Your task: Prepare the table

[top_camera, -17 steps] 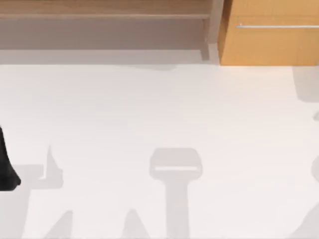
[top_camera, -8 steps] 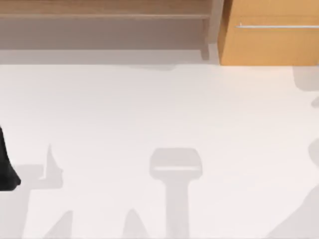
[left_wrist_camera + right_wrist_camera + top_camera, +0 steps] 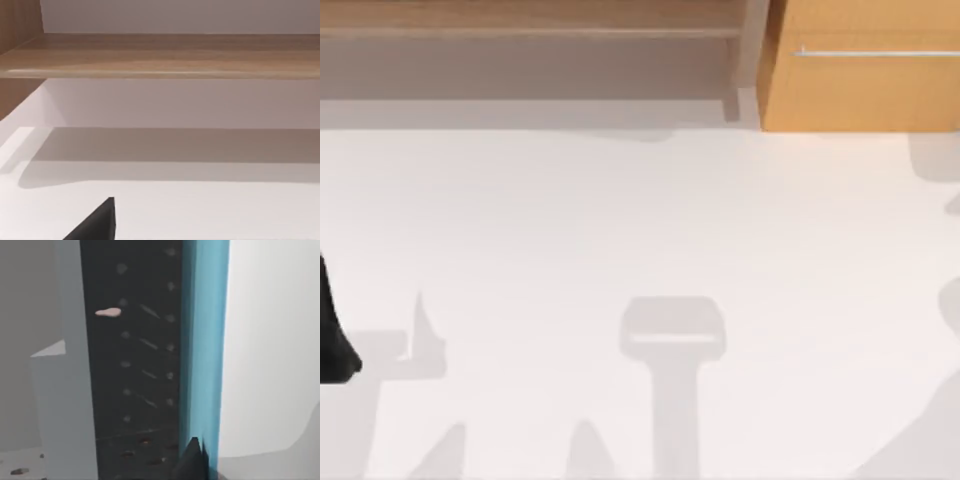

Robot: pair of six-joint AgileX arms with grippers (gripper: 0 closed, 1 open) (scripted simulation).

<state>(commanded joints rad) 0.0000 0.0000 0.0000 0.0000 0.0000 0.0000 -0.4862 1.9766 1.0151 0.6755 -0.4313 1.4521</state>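
Along the far edge we see a brown wooden shelf (image 3: 530,30), with an orange-wood drawer unit (image 3: 860,90) to its right bearing a silver bar handle (image 3: 875,52). Close to the right wrist camera stands what may be a blue-edged dark perforated panel (image 3: 145,365).

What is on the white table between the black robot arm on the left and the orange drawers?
Nothing but shadows. In the top view, the table lies bare from the left arm at its left edge to the drawer unit.

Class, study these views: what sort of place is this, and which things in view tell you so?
Probably a rendered tabletop workspace for robot arms: a wide white table, with a brown wooden shelf and an orange-wood drawer unit along its far edge. A dark part of the left arm sits at the table's left edge.
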